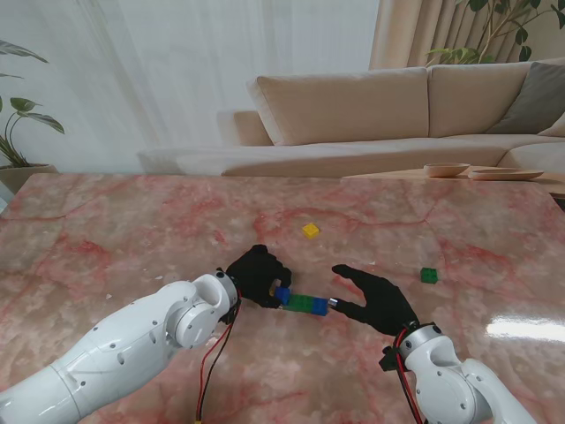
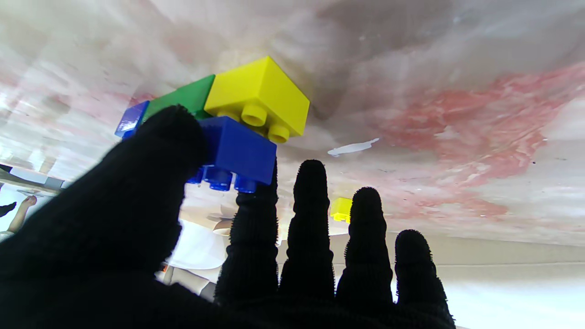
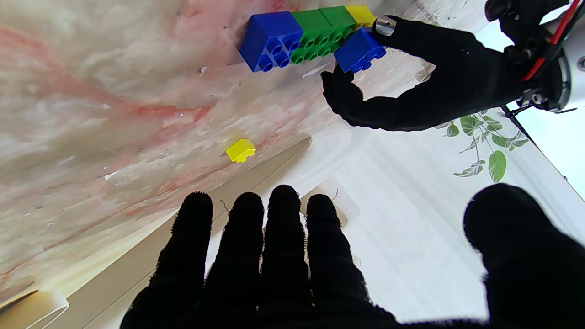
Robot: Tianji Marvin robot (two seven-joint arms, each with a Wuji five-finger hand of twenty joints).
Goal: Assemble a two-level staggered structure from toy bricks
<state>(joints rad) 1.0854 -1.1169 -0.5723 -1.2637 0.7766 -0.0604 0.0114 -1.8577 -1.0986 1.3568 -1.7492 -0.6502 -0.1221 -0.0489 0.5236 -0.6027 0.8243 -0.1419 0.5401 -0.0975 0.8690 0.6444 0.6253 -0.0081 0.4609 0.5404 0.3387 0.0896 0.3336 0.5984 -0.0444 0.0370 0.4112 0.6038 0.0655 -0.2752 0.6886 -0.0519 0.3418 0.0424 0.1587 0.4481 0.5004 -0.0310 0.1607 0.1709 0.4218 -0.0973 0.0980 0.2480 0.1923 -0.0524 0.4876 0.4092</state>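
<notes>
One blue brick (image 2: 237, 153), light, rigid, slick plastic: my left hand (image 1: 256, 276) pinches its side walls, seating it on the brick row (image 3: 304, 36) mid-bench (image 1: 132, 230). My right hand (image 1: 380, 300) hovers spread, empty.

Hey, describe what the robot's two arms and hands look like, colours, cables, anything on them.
Both arms have glossy white rounded shells with small dark screw holes. The left arm ends in a rounded wrist joint, with red and black cables hanging beneath it. The right arm carries red cables at its wrist. The left hand and right hand are five-fingered, covered in fuzzy black gloves; one left fingertip shows a bare silver cap.
</notes>
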